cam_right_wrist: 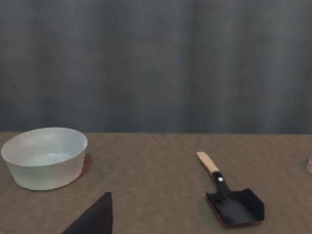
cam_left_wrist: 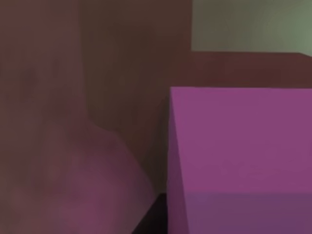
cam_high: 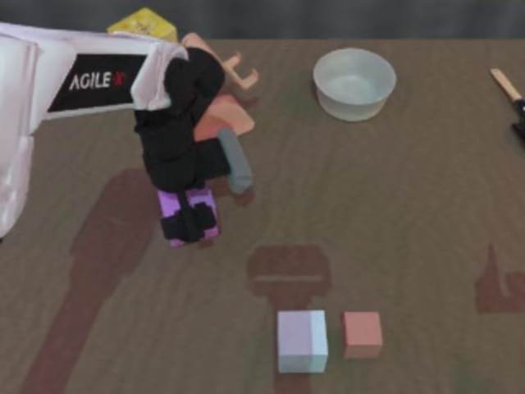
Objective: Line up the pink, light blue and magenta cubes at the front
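From above, a pale bowl [cam_high: 354,82] sits at the far side of the table [cam_high: 426,205], right of centre, and a black shovel with a wooden handle [cam_high: 510,94] lies at the far right edge. A yellow cube [cam_high: 144,23] and a salmon-pink stand [cam_high: 225,94] lie far left, partly hidden by the left arm. The left gripper [cam_high: 190,215] hangs over the magenta cube [cam_high: 174,205], its black fingers down on either side of it, seemingly closed on it. The light blue cube [cam_high: 302,341] and the pink cube [cam_high: 362,332] sit just beside each other at the front, well apart from the magenta one.

The left wrist view is filled by the magenta cube [cam_left_wrist: 239,156], close up.

The right wrist view shows the bowl [cam_right_wrist: 45,157] and shovel [cam_right_wrist: 229,195]; whether the right gripper is open or closed cannot be told.
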